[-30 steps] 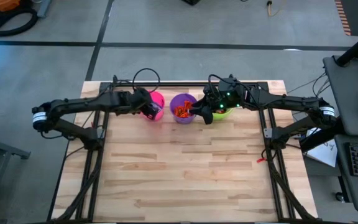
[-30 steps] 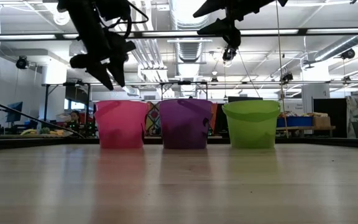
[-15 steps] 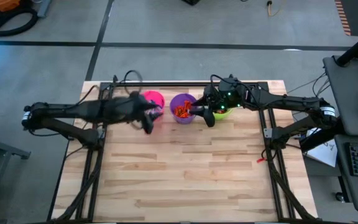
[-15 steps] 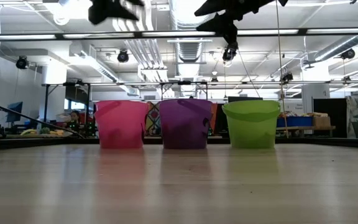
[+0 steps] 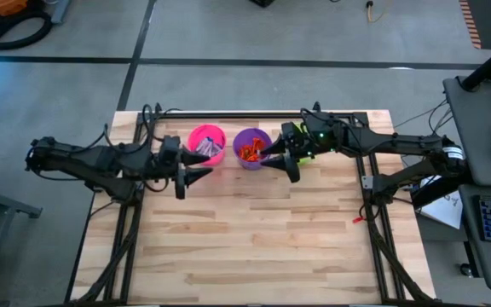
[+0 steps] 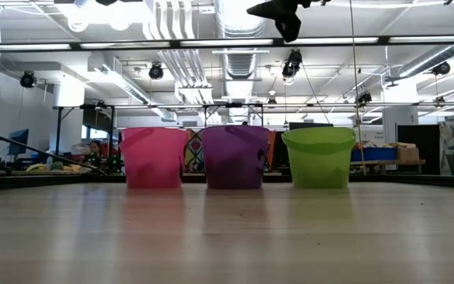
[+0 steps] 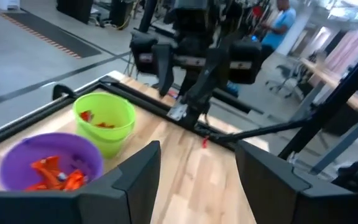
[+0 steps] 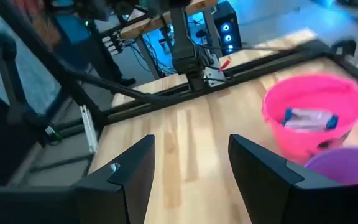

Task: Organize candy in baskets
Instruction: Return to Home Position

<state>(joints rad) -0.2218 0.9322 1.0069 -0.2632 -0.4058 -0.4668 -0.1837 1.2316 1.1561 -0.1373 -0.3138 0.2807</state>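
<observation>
On the counter [image 5: 254, 247] the pink basket [image 5: 206, 143], purple basket [image 5: 251, 148] and lime green basket [image 6: 318, 158] stand in a row near the far edge; orange candy [image 5: 247, 153] lies in the purple one, blue-and-white candy [image 8: 309, 117] in the pink (red pieces [image 7: 101, 123] in the green); the left claw [image 5: 193, 179] hovers just in front of the pink basket, fingers spread, empty; the right claw [image 5: 281, 162] hangs between purple and green, likewise spread, gripping nothing.

Along the wooden table's [image 5: 254, 239] far edge, a pink round plastic bucket [image 6: 153, 158] is standing leftmost, a purple bucket [image 6: 234, 158] in the middle, a lime-green bucket [image 6: 318, 158] rightmost, each apparently holding wrapped candy bars [image 5: 247, 153].
</observation>
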